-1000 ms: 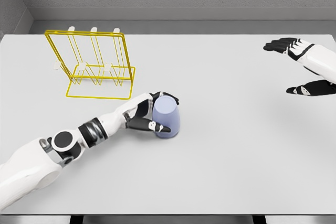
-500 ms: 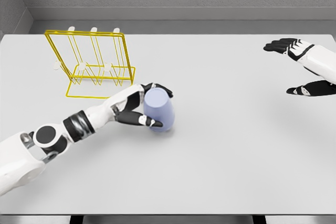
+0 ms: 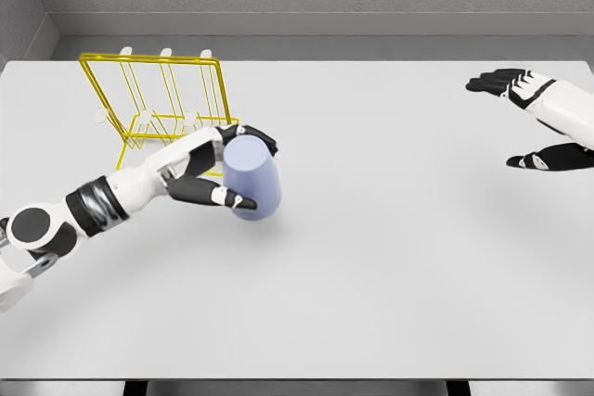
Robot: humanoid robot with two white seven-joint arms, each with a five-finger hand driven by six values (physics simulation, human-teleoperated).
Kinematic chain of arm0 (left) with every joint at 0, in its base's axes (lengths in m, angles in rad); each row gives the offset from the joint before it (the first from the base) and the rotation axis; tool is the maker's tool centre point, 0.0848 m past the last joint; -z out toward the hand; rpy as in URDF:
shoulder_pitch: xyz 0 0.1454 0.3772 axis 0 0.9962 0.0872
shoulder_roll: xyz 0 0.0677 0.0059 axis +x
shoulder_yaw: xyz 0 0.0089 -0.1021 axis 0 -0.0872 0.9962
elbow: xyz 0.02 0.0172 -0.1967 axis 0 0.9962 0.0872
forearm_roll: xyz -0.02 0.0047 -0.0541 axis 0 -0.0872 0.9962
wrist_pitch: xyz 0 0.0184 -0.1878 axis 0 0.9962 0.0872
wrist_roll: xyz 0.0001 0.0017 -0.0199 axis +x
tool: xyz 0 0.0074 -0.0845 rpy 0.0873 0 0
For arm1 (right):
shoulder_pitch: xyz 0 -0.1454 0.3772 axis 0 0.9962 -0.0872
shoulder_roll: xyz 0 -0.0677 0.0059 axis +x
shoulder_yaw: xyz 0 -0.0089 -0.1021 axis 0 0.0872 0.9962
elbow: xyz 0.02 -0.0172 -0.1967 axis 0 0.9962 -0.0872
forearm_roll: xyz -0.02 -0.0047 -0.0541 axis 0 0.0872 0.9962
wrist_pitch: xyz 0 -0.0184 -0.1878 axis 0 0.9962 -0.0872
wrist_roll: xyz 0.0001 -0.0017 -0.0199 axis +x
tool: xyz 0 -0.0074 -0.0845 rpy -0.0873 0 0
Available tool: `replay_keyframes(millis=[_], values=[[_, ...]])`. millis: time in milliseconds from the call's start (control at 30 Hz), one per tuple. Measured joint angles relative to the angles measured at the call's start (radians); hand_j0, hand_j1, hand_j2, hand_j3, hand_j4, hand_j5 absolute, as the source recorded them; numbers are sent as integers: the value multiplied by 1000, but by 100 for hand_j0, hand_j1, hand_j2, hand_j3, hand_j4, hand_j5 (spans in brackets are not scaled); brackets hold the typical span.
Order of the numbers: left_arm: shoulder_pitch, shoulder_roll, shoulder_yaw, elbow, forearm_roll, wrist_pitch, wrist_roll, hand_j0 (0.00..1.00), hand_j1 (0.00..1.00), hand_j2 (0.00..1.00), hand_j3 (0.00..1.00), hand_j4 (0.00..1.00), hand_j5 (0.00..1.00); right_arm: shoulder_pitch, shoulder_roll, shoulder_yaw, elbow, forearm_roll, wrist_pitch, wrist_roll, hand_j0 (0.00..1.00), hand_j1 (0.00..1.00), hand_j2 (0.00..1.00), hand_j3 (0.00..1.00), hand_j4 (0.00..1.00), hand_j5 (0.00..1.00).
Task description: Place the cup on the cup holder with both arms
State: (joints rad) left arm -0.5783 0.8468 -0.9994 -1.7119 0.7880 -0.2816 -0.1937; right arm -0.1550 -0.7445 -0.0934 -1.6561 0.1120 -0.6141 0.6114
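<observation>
White worktop point(image 3: 390, 257) carries your yellow cup holder point(image 3: 167, 108) at back left. Your left hand point(image 3: 209, 173) fingers grasp the lilac cup point(image 3: 252, 178) just before it; your right hand point(image 3: 543, 122) fingers stay released.

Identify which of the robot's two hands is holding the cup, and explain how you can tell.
The left hand, in front of the yellow cup holder: its fingers wrap the lavender cup. The right hand, at the far right edge, is spread open and holds nothing.
</observation>
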Motion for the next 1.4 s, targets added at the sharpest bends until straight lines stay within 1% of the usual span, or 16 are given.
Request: replay_keyframes(millis=[267,533,1167,1400], values=[[-23,49,0,-3,32,-28,0,66,66,66,66,66,66,6,0,-10,0,0,0,0,100,100,100,100,100,100],[-72,80,0,-4,61,-34,0,66,66,66,66,66,66,8,0,-11,0,0,0,0,100,100,100,100,100,100],[-127,99,23,12,95,-35,0,66,66,66,66,66,66,6,0,-11,0,0,0,0,100,100,100,100,100,100],[-130,99,34,23,98,-35,0,66,66,66,66,66,66,8,0,-12,0,0,0,0,100,100,100,100,100,100]])
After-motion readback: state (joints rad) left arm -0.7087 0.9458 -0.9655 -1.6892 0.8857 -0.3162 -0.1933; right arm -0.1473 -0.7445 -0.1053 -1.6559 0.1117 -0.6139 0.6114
